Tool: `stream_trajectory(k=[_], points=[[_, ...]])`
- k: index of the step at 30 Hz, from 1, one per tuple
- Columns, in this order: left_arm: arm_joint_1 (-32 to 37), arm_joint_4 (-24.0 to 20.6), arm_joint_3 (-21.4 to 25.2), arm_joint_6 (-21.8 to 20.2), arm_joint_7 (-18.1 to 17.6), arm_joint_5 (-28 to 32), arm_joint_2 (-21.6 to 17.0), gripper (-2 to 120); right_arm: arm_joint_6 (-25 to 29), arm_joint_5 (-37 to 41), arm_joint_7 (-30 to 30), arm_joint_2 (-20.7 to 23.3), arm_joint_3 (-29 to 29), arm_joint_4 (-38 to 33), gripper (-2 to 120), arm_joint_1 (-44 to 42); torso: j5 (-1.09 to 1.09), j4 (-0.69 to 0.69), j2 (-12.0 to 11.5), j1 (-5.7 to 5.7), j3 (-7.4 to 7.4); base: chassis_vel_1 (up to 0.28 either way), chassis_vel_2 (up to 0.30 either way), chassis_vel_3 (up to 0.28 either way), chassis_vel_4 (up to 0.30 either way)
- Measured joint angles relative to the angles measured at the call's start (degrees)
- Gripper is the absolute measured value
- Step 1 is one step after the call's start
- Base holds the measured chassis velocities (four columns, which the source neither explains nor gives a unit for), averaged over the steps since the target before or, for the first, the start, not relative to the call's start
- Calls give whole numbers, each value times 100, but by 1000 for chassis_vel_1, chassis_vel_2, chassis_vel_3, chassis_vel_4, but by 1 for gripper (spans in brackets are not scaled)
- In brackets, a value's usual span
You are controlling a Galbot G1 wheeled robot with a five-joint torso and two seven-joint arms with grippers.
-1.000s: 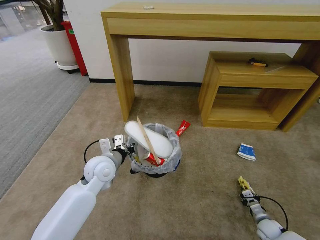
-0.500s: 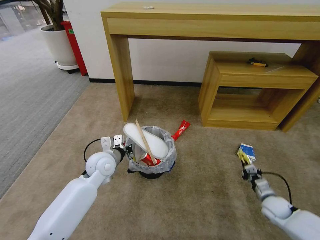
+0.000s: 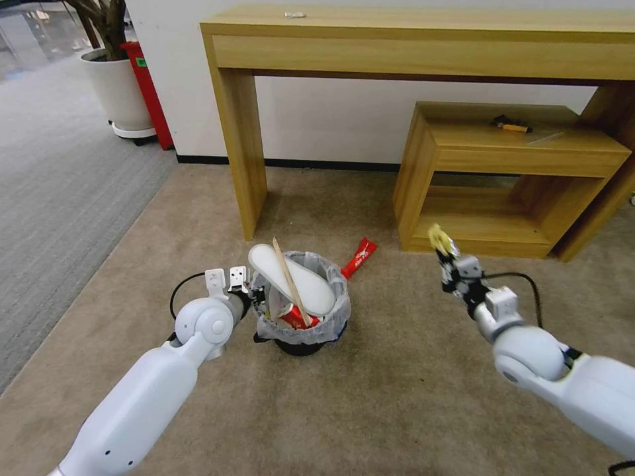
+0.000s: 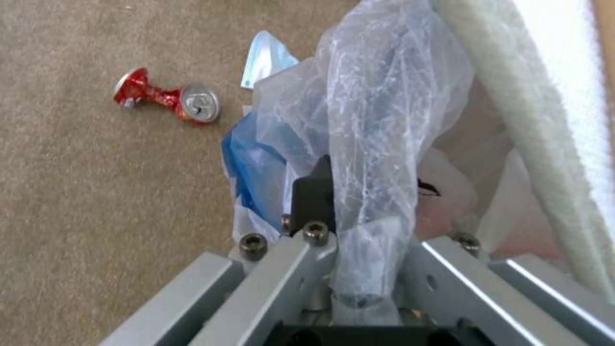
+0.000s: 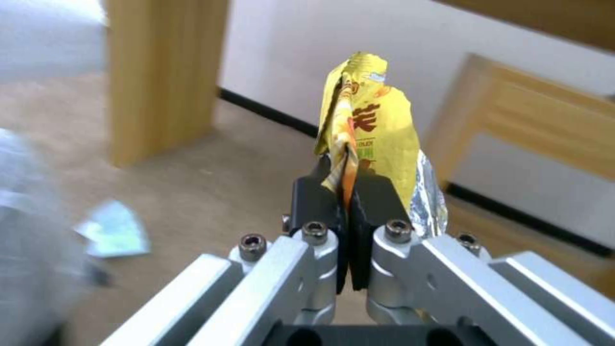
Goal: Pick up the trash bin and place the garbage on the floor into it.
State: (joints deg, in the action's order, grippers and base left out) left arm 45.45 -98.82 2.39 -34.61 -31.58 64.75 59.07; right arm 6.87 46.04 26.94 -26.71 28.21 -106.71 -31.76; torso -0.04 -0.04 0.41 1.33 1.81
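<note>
Left gripper (image 3: 254,299) pinching the rim of the small round black bag-lined trash bin (image 3: 301,311) on beige carpet (image 3: 370,396), right gripper (image 5: 346,173) pinching a crumpled yellow wrapper (image 5: 368,120), raised right of the bin.

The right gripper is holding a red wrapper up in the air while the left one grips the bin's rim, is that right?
Not quite: the wrapper pinched in the right gripper is yellow, not red, as the right wrist view shows. The rest holds: it is raised above the floor, and the left gripper grips the rim of the bin.
</note>
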Motion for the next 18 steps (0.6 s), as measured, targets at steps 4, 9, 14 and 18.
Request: stream_trajectory(k=[4,9,14,18], points=[[-96,39,-25,-4,-18,28,23,0,-96,436,124,-326,743,-271,2,868,-1,-2,0,0,0,0,0,0,0],[-131,73,-37,-10,-34,35,51,0,-161,805,259,-864,1413,-408,2,1764,0,1,0,0,0,0,0,0,0],[-217,156,-53,-11,-38,40,91,0,-145,1070,297,-1332,1861,-469,2,2153,1,0,0,0,1,0,0,0,0],[-289,242,-73,-11,-37,44,121,0,-139,1227,353,-1548,1968,-577,2,2173,1,-1,0,0,0,0,0,0,0]])
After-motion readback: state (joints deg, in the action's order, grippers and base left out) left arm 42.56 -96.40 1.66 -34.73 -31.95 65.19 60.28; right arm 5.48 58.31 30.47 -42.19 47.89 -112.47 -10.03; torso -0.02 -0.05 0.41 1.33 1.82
